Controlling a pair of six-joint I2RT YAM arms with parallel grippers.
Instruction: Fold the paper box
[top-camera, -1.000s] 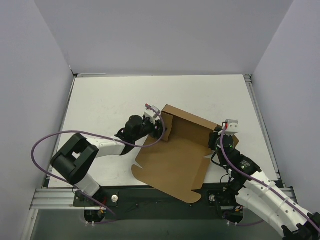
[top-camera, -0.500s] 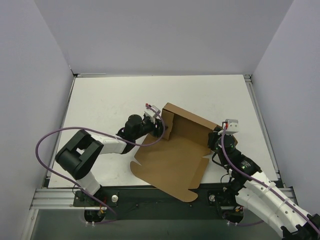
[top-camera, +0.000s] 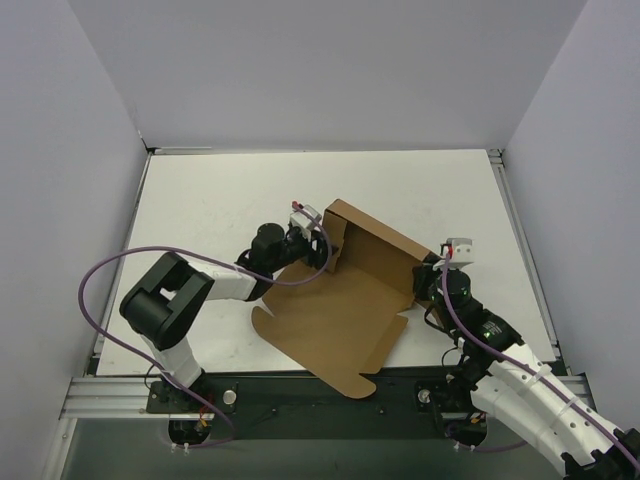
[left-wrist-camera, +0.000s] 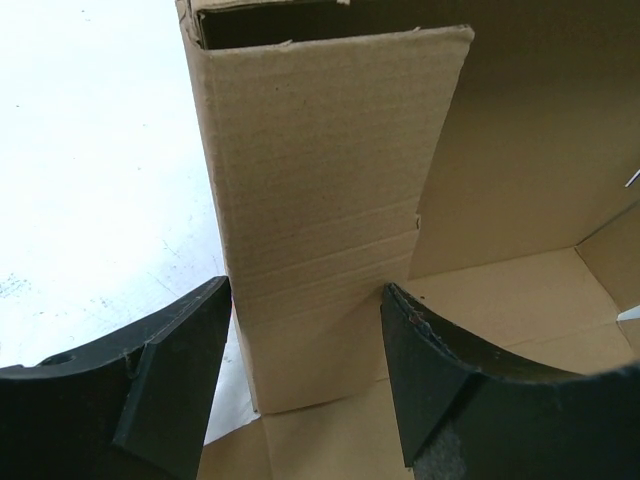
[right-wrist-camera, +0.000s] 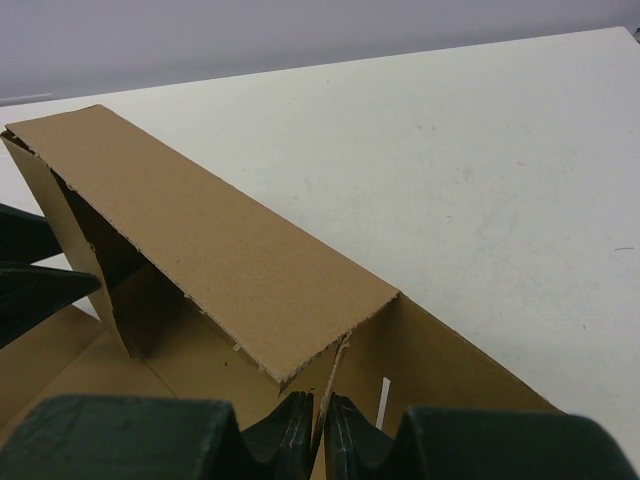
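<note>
The paper box (top-camera: 340, 310) is brown corrugated cardboard, partly folded, with its back wall raised and its flat base lying on the white table. My left gripper (top-camera: 318, 248) is open, its fingers on either side of the upright left end flap (left-wrist-camera: 320, 200), not closed on it. My right gripper (top-camera: 432, 285) is shut on the thin upright flap at the box's right end (right-wrist-camera: 335, 385), under the raised back wall (right-wrist-camera: 210, 240).
The white table (top-camera: 220, 200) is enclosed by pale walls on three sides. The box's front flap reaches the table's near edge by the arm bases (top-camera: 360, 385). A purple cable (top-camera: 105, 270) loops by the left arm.
The box has slid and turned a little to the left with both grippers. The left arm has straightened toward the box's left end. The right gripper keeps its hold.
</note>
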